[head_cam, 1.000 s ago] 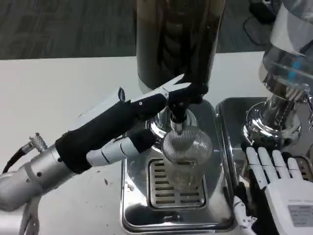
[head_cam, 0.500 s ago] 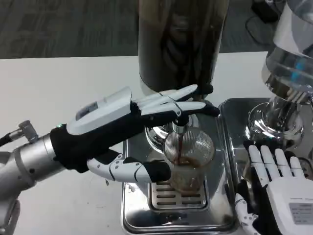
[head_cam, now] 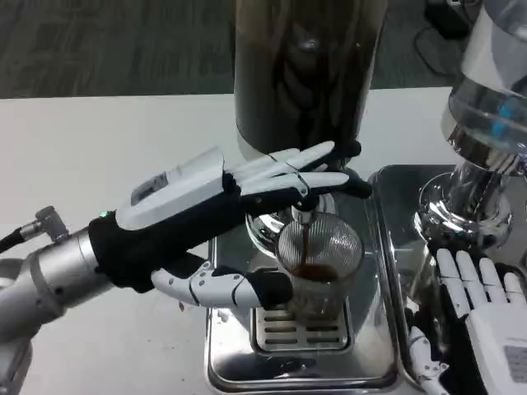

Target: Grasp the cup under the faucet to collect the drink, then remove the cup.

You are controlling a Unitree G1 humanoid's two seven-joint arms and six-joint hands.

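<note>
- The cup (head_cam: 317,267) under the faucet (head_cam: 302,216) is clear, ribbed glass or plastic; which one cannot be told.
- The drip tray (head_cam: 239,362) beneath the cup is polished, mirror-bright metal with a slotted grate.
- The dispenser tank (head_cam: 300,74) above the cup is glossy and transparent.
- The left hand (head_cam: 218,206) beside the cup has smooth white plastic shells over matt black.
- The table (head_cam: 99,156) is matt white.

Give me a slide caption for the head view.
Left hand presses the dispenser faucet as dark drink streams into the ribbed glass cup.
</note>
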